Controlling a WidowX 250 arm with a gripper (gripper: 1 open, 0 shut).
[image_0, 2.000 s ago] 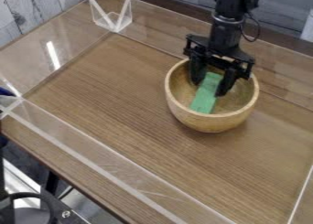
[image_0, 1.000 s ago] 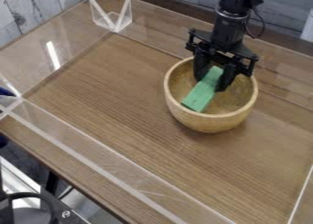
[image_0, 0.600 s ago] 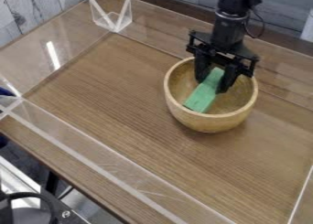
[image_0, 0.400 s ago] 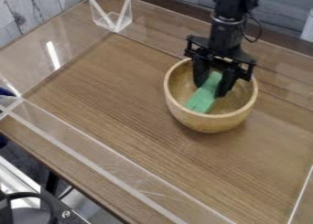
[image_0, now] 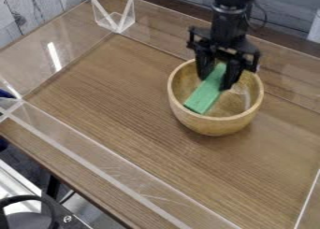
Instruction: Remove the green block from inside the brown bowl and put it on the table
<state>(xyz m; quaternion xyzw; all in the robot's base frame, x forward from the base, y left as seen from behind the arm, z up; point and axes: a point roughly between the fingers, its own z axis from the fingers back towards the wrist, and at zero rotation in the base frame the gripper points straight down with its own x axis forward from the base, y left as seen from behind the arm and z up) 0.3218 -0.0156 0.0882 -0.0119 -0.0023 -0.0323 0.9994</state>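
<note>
The black end effector (image_0: 222, 69) points down and grips the top end of the small green bar-shaped block (image_0: 209, 89). The block leans tilted inside the round tan wooden bowl (image_0: 188, 113), on the right of the brown wood bench (image_0: 100, 102).

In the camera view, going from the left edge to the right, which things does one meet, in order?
Clear acrylic wall → bare table → brown bowl, with the green block in it, its top between the end effector fingers.
</note>
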